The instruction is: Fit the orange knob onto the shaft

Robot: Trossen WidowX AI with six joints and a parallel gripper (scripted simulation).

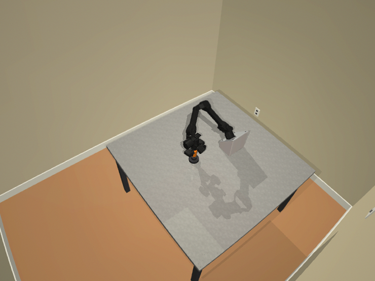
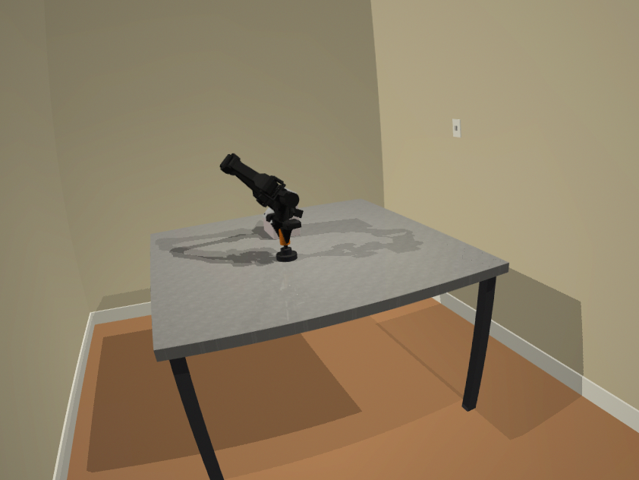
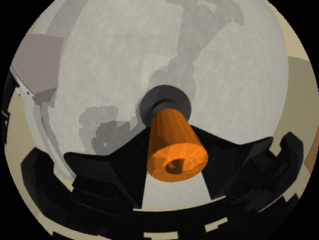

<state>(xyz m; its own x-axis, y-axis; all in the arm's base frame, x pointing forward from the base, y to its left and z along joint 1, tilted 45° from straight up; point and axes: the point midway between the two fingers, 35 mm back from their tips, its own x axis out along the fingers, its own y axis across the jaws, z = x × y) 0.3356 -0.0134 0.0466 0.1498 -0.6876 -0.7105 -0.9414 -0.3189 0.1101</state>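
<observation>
The orange knob [image 1: 194, 154] [image 2: 281, 237] [image 3: 168, 127] is a tapered cylinder. The wrist view shows its near end face, with a hole that has a flat-looking side. My gripper [image 1: 195, 151] [image 2: 284, 238] [image 3: 168, 129] is shut on the knob, with one black finger on each side. The round dark pedestal [image 1: 193, 160] [image 2: 286, 257] [image 3: 163, 92] stands on the table under the knob. The knob's lower end is just above the pedestal's raised centre, not down on its base. The shaft is mostly hidden, and whether its tip is inside the knob I cannot tell.
The grey table [image 1: 156, 176] [image 2: 216, 304] carries everything. A pale box-like block [image 1: 235, 144] [image 3: 39, 62] stands by the arm's base [image 1: 229, 134]. Shadows of the arm fall across the table.
</observation>
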